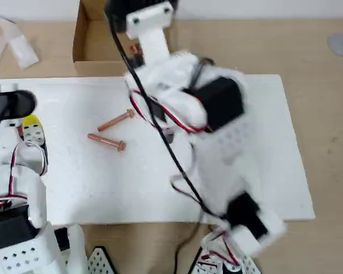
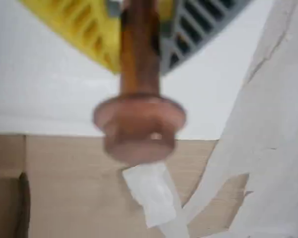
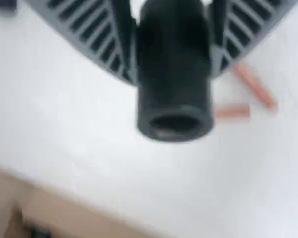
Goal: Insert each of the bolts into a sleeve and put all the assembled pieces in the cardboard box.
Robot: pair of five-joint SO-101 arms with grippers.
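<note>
Copper-coloured flanged metal bolt (image 2: 139,114) closest to lens, head outward, shank pinched in left gripper (image 2: 139,29) above left edge of white foam board (image 1: 80,188). On board left of middle, apart: far loose copper bolt (image 1: 117,121), near loose copper bolt (image 1: 106,140). Open brown cardboard box (image 1: 90,43) on wooden table (image 1: 320,85) beyond board's far edge. Right gripper (image 3: 174,34) clamps black cylindrical sleeve (image 3: 174,104) over board's middle.

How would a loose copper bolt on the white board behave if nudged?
A loose bolt has a round shaft, so it would probably roll, curving around its wider head. It looks like rigid metal, unlikely to bend. The smooth white board may let it slide.
</note>
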